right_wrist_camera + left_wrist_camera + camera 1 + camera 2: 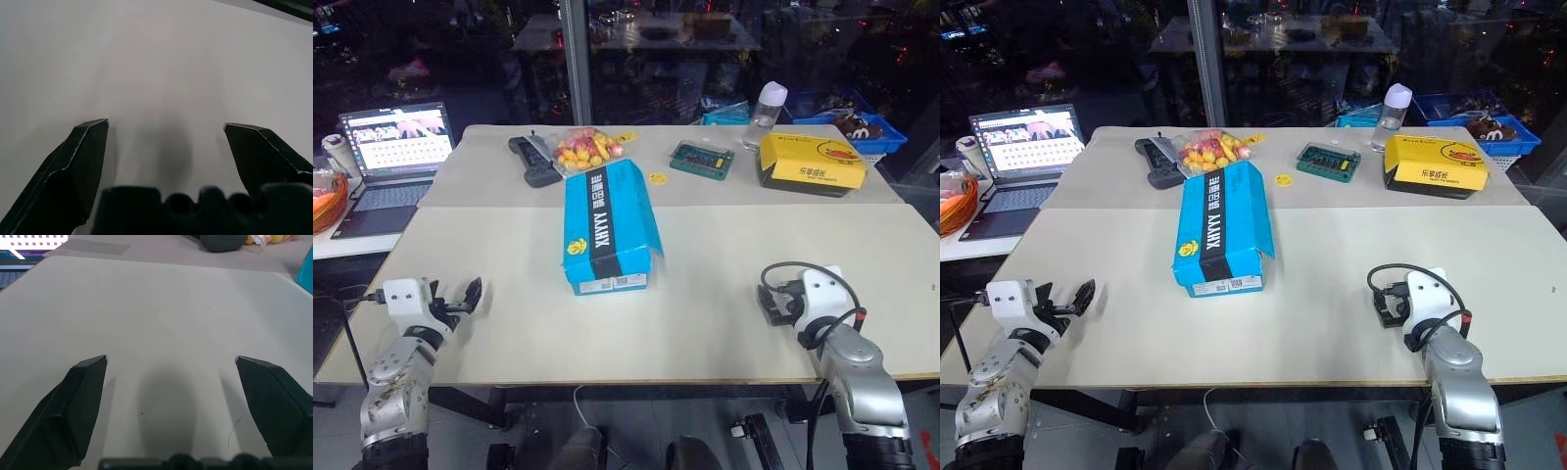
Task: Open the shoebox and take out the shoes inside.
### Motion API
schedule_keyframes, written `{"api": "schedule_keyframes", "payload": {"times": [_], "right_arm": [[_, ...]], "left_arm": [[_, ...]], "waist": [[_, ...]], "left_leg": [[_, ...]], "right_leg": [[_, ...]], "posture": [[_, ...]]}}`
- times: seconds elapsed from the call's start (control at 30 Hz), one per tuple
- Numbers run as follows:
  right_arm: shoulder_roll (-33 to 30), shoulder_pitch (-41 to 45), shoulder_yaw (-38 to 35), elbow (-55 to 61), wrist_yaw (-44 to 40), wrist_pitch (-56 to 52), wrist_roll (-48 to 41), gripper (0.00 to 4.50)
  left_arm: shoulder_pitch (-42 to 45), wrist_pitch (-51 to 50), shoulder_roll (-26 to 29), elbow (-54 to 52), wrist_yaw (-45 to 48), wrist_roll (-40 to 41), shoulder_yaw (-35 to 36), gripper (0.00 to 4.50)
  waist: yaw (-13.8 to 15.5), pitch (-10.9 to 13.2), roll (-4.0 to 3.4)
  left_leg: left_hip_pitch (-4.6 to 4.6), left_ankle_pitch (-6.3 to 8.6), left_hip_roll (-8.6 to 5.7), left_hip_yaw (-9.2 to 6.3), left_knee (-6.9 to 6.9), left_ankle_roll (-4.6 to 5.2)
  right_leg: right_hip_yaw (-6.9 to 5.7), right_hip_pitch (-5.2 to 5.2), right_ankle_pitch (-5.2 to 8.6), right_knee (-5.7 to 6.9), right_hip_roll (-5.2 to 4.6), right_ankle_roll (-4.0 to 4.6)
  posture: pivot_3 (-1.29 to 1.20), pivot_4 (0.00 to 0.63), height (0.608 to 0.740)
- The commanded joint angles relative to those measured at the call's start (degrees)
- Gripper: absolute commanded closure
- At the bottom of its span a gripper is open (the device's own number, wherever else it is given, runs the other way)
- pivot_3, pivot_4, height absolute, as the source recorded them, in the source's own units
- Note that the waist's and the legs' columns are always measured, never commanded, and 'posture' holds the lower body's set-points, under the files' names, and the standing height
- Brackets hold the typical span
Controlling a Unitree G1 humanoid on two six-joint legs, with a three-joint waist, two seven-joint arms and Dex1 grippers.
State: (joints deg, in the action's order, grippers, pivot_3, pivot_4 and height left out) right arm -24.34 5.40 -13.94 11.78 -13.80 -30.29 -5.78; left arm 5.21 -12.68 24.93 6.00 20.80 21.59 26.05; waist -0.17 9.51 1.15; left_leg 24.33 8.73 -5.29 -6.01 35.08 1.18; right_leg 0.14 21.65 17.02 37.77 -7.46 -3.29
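The bright blue shoebox lies in the middle of the table with its black-banded lid down; the shoes are hidden. An edge of the shoebox also shows in the left wrist view. My left gripper hovers at the table's near left corner, well left of the box, open with nothing between its fingers. My right gripper is near the front edge, to the right of the box, also open and empty, with bare tabletop between its fingers.
On the far table lie a yellow duck-print box, a green board, a bag of coloured balls, a black handset and a bottle. A laptop stands on the left. A blue crate sits at the far right.
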Motion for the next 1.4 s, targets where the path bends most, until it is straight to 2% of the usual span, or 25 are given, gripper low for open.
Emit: {"api": "schedule_keyframes", "payload": {"times": [0.03, 0.17, 0.33, 0.5, 0.6, 0.77, 0.87, 0.93, 0.97, 1.0, 1.2, 1.23, 1.3, 1.4], "right_arm": [[-1.2, 0.5, -1.9, 0.6, -0.4, 1.2, -0.7, 0.04], [-4.5, 1.9, -2.2, 1.2, -5.8, -0.3, -3.3, 0.04], [-12.9, 3.3, -2.0, 5.2, -19.2, -6.3, -12.7, 0.04], [-20.7, 3.6, -3.1, 13.0, -33.1, -13.4, -26.7, 0.04], [-22.2, 7.0, -1.5, 13.2, -34.7, -14.7, -29.3, 0.04], [-21.5, 11.2, 2.2, 11.7, -33.5, -14.3, -28.7, 0.04], [-20.0, 13.0, 6.7, 9.7, -32.1, -11.8, -25.2, 0.73], [-19.8, 13.0, 8.2, 9.5, -32.2, -10.9, -24.1, 1.5], [-19.8, 12.9, 8.6, 9.3, -32.2, -10.6, -23.8, 1.75], [-19.7, 12.9, 8.9, 9.2, -32.2, -10.3, -23.5, 2.22], [-19.4, 13.7, 9.2, 8.4, -31.7, -9.6, -22.8, 4.22], [-19.2, 13.9, 9.2, 8.3, -31.4, -9.7, -22.7, 4.49], [-18.9, 14.0, 9.3, 8.3, -31.4, -9.7, -22.6, 4.5], [-18.8, 14.0, 9.8, 8.5, -31.7, -9.5, -22.3, 4.5]], "left_arm": [[1.5, 1.0, 1.5, -0.3, 0.6, -1.7, -1.7, 0.0], [5.0, -0.5, 2.6, 0.0, 6.2, 0.2, -4.6, 0.0], [3.5, -6.9, 12.8, -7.8, 24.1, 7.1, -6.9, 0.0], [-0.5, -18.9, 23.2, -19.2, 34.6, 18.2, -4.1, 0.0], [-2.0, -22.9, 28.2, -21.6, 38.9, 21.7, -2.0, 0.0], [0.4, -24.1, 29.2, -20.5, 38.2, 22.0, -2.5, 0.0], [1.3, -22.5, 27.8, -19.4, 37.2, 19.8, -4.3, 0.0], [1.1, -22.4, 27.2, -19.6, 36.9, 19.5, -4.5, 0.0], [0.9, -22.3, 27.0, -19.6, 36.9, 19.4, -4.6, 0.0], [0.9, -22.3, 26.8, -19.7, 36.8, 19.2, -4.6, 0.0], [0.7, -22.0, 26.0, -19.9, 36.1, 18.5, -4.2, 0.0], [0.6, -21.9, 25.8, -19.9, 36.0, 18.5, -4.2, 0.26], [0.5, -21.6, 25.6, -19.8, 35.9, 18.3, -4.1, 0.7], [0.4, -21.3, 25.5, -19.5, 36.2, 18.4, -3.8, 1.64]], "waist": [[0.0, 0.0, 0.0], [0.4, 0.0, 0.01], [-0.6, 0.0, 0.04], [-1.2, 0.0, 0.04], [-1.1, 0.1, 0.06], [-0.4, 0.1, 0.08], [-0.2, 0.1, 0.14], [-0.2, 0.1, 0.14], [-0.2, 0.1, 0.16], [-0.2, 0.1, 0.16], [-0.3, 0.1, 0.16], [-0.4, 0.1, 0.16], [-0.4, 0.1, 0.16], [-0.4, 0.1, 0.16]], "left_leg": [[0.0, 0.0, 0.0, 0.0, 0.0, 0.0], [0.01, -0.04, -0.02, 0.03, 0.03, 0.01], [0.13, -0.2, -0.01, 0.11, -0.06, 0.28], [0.42, -0.22, 0.07, 0.16, -0.13, 0.32], [0.38, -0.22, 0.13, 0.16, -0.11, 0.32], [0.27, 0.01, 0.17, 0.16, -0.12, -0.06], [0.31, -0.03, 0.16, 0.16, -0.11, 0.01], [0.36, -0.19, 0.12, 0.16, -0.12, 0.28], [0.37, -0.19, 0.1, 0.17, -0.12, 0.27], [0.48, -0.18, 0.09, 0.17, -0.12, 0.26], [0.64, -0.19, 0.1, 0.17, -0.07, 0.26], [0.63, -0.19, 0.1, 0.17, -0.06, 0.26], [0.62, -0.19, 0.1, 0.17, -0.04, 0.26], [0.62, -0.19, 0.1, 0.17, -0.03, 0.26]], "right_leg": [[0.0, 0.0, 0.0, 0.0, 0.0, 0.0], [0.02, 0.05, 0.0, 0.12, 0.0, 0.0], [0.17, 0.05, 0.0, 0.14, 0.05, 0.03], [0.43, 0.49, 0.01, 0.22, 0.05, 0.08], [0.42, 0.47, 0.01, 0.23, 0.06, 0.09], [0.42, 0.57, 0.01, 0.08, 0.03, 0.1], [0.4, 0.59, 0.0, 0.07, 0.03, 0.12], [0.43, 0.6, -0.01, 0.03, 0.02, 0.11], [0.46, 0.59, -0.01, 0.02, 0.0, 0.11], [0.49, 0.59, -0.01, 0.05, 0.0, 0.11], [0.48, 0.69, -0.02, 0.2, 0.03, 0.12], [0.48, 0.69, -0.03, 0.21, 0.03, 0.13], [0.48, 0.68, -0.04, 0.23, 0.03, 0.13], [0.48, 0.69, -0.04, 0.23, 0.04, 0.13]], "posture": [[0.0, 0.15, 0.74], [0.0, 0.15, 0.74], [0.0, 0.15, 0.74], [0.0, 0.15, 0.74], [0.0, 0.15, 0.74], [0.0, 0.15, 0.74], [0.0, 0.15, 0.74], [0.0, 0.15, 0.74], [0.0, 0.15, 0.74], [0.0, 0.15, 0.74], [0.0, 0.15, 0.74], [0.0, 0.15, 0.74], [0.0, 0.15, 0.74], [0.0, 0.15, 0.74]]}}
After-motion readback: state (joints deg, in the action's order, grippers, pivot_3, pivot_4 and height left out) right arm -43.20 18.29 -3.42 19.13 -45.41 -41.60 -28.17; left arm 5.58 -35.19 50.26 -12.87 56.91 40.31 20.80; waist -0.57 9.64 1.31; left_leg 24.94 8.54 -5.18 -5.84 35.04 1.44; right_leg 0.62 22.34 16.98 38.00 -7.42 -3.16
